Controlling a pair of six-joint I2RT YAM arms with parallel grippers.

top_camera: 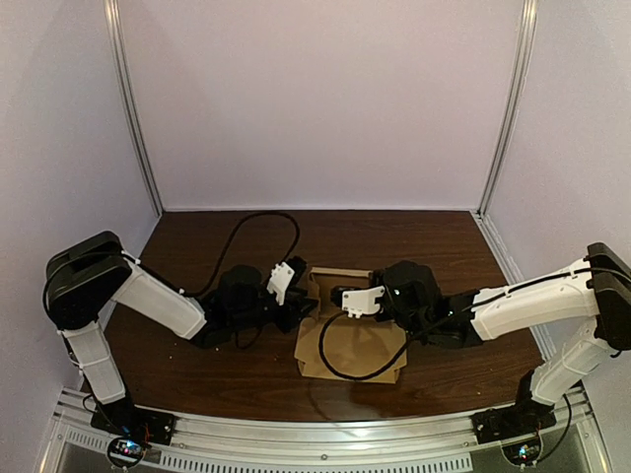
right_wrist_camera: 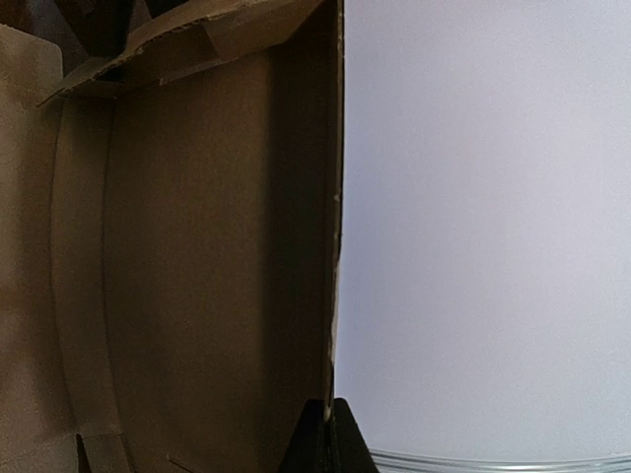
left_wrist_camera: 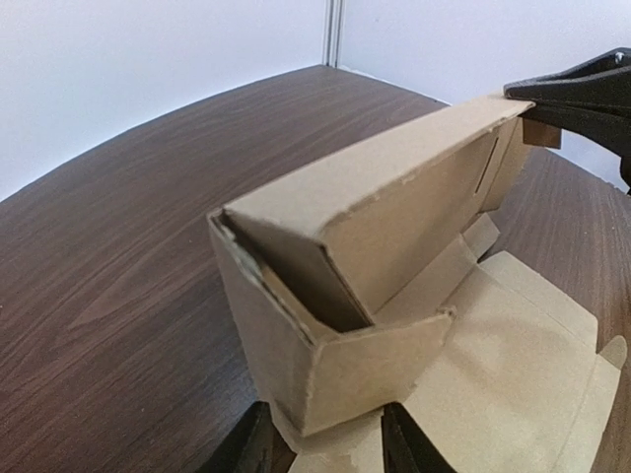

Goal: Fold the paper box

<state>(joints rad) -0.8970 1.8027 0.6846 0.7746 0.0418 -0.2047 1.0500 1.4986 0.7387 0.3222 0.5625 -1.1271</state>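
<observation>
The brown paper box lies mid-table, its flat panel toward me and its far wall folded up. In the left wrist view the raised wall and a side flap form a corner. My left gripper is open, its dark fingers straddling that corner's base. My right gripper is shut on the top edge of the box wall. It shows as a black jaw pinching the wall's far end. From above, the grippers are apart, at opposite ends of the box's far wall.
The dark wooden table is ringed by white walls and metal posts. A black cable loops on the table behind the left arm. Another cable hangs over the box's flat panel. An aluminium rail runs along the near edge.
</observation>
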